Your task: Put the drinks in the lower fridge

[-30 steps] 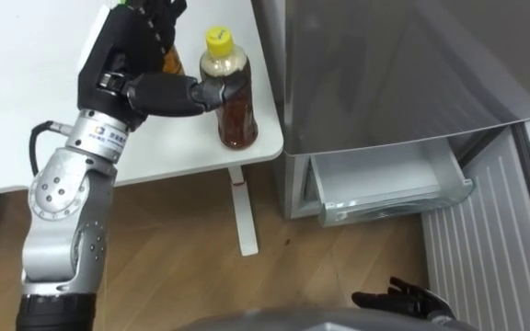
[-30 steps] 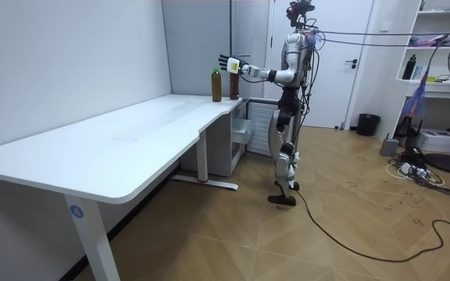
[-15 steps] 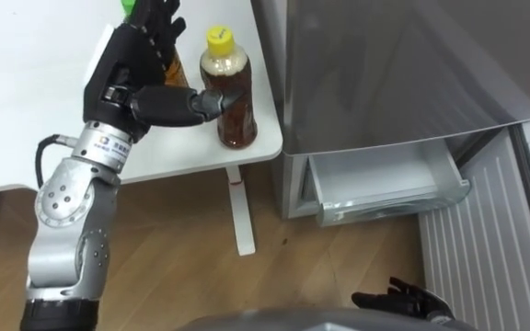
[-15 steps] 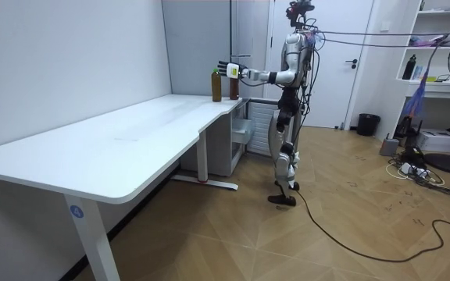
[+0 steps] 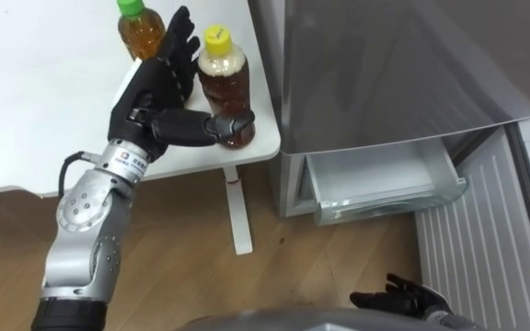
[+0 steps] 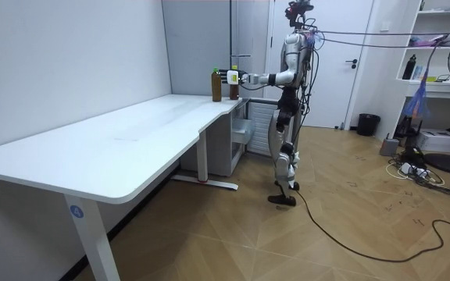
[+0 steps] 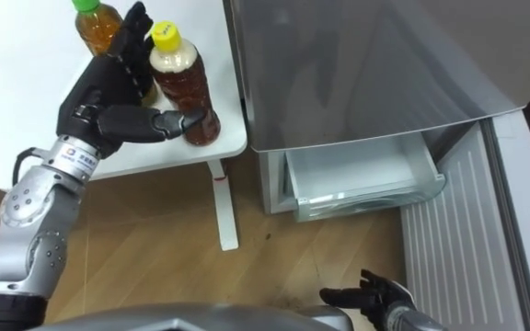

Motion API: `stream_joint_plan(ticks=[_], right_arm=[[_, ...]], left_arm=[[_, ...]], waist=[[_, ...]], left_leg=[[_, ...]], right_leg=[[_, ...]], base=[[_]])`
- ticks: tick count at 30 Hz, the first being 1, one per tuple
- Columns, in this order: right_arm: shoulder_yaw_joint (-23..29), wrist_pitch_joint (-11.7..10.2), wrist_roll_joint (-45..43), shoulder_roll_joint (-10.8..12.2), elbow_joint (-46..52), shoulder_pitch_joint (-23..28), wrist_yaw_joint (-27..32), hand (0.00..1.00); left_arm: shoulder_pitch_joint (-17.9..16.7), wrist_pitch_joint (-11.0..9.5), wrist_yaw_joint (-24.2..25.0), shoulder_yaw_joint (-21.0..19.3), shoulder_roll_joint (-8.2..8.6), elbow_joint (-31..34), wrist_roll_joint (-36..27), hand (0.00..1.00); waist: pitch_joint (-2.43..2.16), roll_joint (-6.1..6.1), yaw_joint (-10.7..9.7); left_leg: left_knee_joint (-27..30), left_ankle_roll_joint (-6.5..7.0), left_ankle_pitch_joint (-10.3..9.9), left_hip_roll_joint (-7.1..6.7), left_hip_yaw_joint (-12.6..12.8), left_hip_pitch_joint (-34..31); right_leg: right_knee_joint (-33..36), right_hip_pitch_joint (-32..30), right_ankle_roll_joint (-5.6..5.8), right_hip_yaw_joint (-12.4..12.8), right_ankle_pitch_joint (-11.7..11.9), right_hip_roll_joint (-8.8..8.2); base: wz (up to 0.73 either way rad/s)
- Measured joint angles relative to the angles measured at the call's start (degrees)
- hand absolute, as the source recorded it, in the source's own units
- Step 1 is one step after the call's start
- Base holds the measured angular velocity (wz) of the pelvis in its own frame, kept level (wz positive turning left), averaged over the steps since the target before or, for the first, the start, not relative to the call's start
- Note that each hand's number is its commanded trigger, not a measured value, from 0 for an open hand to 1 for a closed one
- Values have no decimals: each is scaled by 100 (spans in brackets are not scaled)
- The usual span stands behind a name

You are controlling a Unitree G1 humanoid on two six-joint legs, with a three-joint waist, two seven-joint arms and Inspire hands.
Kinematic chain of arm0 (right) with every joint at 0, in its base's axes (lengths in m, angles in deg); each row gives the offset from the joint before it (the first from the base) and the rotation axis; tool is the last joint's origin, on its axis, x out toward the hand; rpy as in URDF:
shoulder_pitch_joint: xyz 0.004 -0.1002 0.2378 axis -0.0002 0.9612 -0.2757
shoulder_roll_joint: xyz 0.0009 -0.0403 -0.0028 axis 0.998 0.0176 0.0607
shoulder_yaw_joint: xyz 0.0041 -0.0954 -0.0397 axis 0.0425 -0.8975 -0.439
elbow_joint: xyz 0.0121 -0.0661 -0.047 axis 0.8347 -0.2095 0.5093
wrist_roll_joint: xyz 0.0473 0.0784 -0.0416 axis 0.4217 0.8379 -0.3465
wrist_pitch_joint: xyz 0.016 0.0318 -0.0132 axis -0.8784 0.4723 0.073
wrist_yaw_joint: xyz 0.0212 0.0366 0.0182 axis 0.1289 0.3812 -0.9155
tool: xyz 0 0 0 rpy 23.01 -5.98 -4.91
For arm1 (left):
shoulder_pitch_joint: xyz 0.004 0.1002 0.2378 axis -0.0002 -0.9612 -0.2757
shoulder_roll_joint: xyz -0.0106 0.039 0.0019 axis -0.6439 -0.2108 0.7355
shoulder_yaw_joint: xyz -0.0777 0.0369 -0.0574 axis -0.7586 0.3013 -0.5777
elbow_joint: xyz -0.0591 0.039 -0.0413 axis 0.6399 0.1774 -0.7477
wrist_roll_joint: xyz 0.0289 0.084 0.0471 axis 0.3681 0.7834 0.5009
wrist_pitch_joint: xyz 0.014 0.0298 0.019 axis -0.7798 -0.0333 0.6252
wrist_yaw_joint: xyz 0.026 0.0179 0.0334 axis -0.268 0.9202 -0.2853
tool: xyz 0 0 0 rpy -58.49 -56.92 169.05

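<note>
A clear plastic bottle of dark brown tea with a yellow cap (image 5: 224,87) stands upright at the near right corner of the white tabletop (image 5: 26,110), close to its edge. A clear plastic bottle of amber tea with a green cap (image 5: 139,28) stands upright just left of it and farther back. To the right, the grey fridge (image 5: 385,74) has its pale lower drawer (image 5: 385,188) pulled open towards the near side.

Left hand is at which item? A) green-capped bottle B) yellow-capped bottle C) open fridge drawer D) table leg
B: the left hand brackets the yellow-capped bottle, with its thumb across the bottle's front and straight fingers behind it. The green-capped bottle stands farther back.
</note>
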Motion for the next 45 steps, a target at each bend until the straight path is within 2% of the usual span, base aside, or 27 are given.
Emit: stream_joint_plan(ticks=[14, 22, 26, 45], right_arm=[[1, 39, 0, 0, 68, 47, 111, 0], [6, 37, -65, -8, 286, 157, 273, 0], [7, 38, -76, -22, 296, 156, 307, 0], [-14, 43, -50, -22, 436, 221, 317, 0]], left_arm=[[2, 20, 0, 5, -4, -60, -349, 0], [22, 42, -12, 6, -5, -166, -348, 0], [133, 46, -32, 0, -5, -334, -345, 0], [164, 50, -172, 53, -5, -525, -343, 0]], waist=[[-8, 5, -4], [24, 90, -11], [22, 125, -13], [30, 136, -63]], left_leg=[[3, 1, -1, 1, -4, -6], [-20, 1, -1, 0, 7, 79], [-37, 1, -1, 1, 9, 84], [-56, 2, -1, 1, 12, 64]], right_leg=[[2, 23, 0, -26, 0, -1], [-1, 37, 0, -17, 0, -4], [4, 42, 0, -16, 0, -2], [4, 40, 0, 116, 0, 11]], base=[[0], [0], [0], [-1]])
